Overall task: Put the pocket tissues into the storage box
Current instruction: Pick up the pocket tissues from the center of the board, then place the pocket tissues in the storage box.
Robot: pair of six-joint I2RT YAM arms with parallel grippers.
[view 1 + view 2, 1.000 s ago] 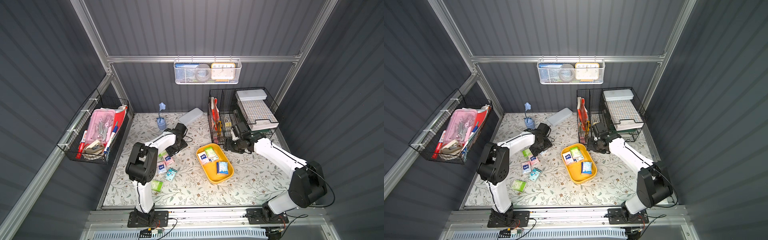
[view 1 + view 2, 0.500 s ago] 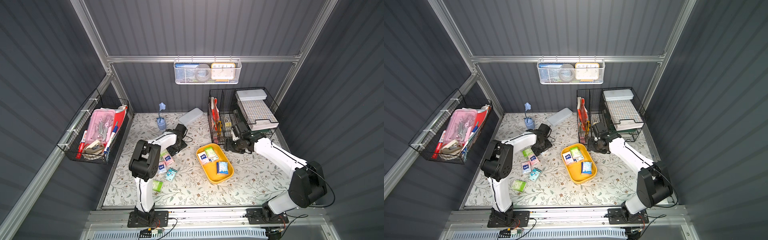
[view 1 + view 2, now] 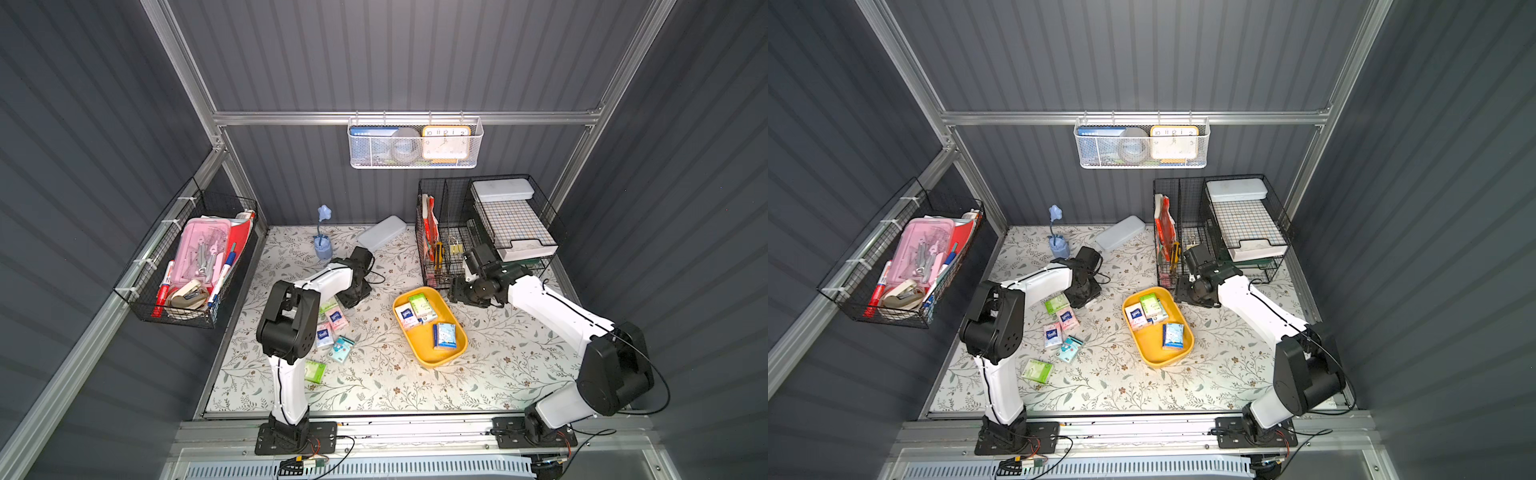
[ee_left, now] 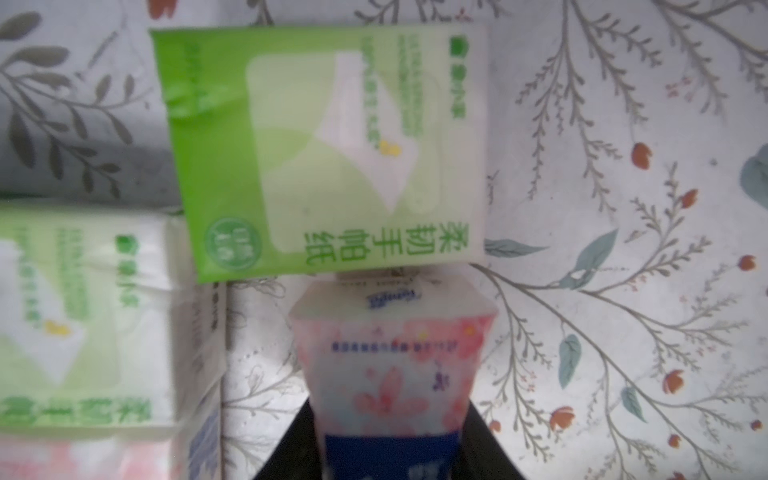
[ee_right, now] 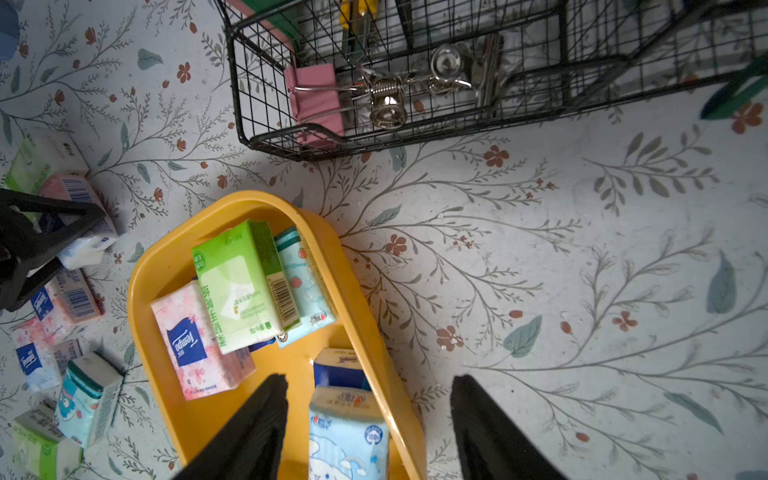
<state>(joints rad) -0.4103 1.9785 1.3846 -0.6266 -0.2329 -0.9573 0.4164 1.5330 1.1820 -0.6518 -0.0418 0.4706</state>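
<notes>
Left gripper point(image 4: 388, 405) clamped on pink packet point(image 4: 390, 353) across its narrow sides, at the mat point(image 3: 374, 374), just beside a green packet point(image 4: 324, 153). The packet looks light and soft under slick film. It will likely squash or slip if pinched near an end, so mid-body is the best hold. Right gripper point(image 5: 370, 382) spread wide, empty, above the tray point(image 3: 419, 349) rim. Tray holds about five packets: pink, green, pale blue, dark blue. Several loose packets point(image 3: 1052, 334) on the left arm's side. Wire basket point(image 5: 249, 124) near tray: binder clips point(image 5: 316, 104).

Dark grey ribbed walls point(image 3: 415, 62) enclose a floral-patterned tabletop point(image 3: 498, 374).
</notes>
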